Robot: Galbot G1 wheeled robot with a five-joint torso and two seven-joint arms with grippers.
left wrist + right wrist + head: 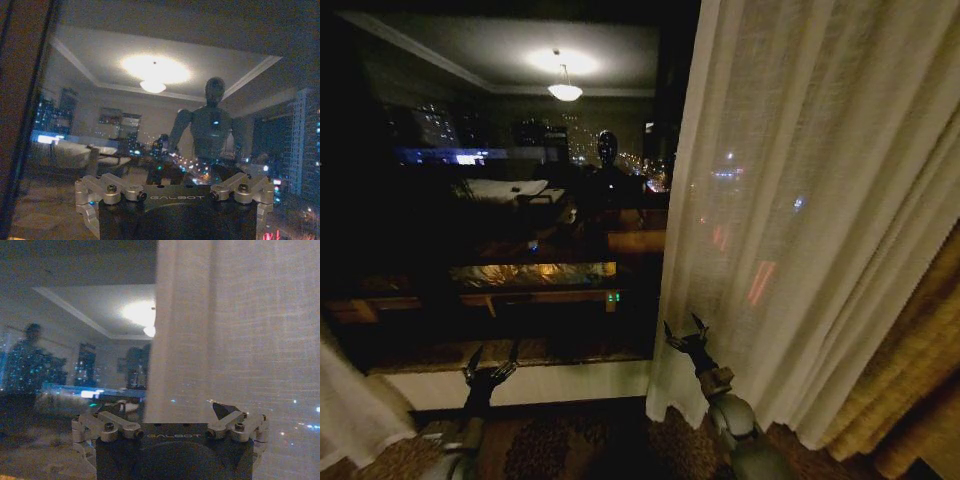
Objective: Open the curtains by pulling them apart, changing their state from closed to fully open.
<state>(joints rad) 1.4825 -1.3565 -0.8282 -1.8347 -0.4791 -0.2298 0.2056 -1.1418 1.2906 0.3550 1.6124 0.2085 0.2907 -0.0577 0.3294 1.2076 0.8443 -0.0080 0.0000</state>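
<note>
The right gripper (686, 327) has its fingers spread apart, holding nothing, at the inner edge of the right sheer curtain (800, 200). The left gripper (490, 358) is likewise spread before the bare window glass (500, 180), the left curtain (355, 405) bunched off to its outer side.

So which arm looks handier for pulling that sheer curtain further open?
Probably the right: the right gripper is open at the sheer curtain edge, while the left gripper faces bare window glass.

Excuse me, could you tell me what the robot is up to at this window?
It is opening the sheer curtains. The right panel hangs beside bare glass, and the left panel is bunched at the far left. The right gripper is open at the right panel's inner edge. The left gripper is open, facing the glass.
</note>
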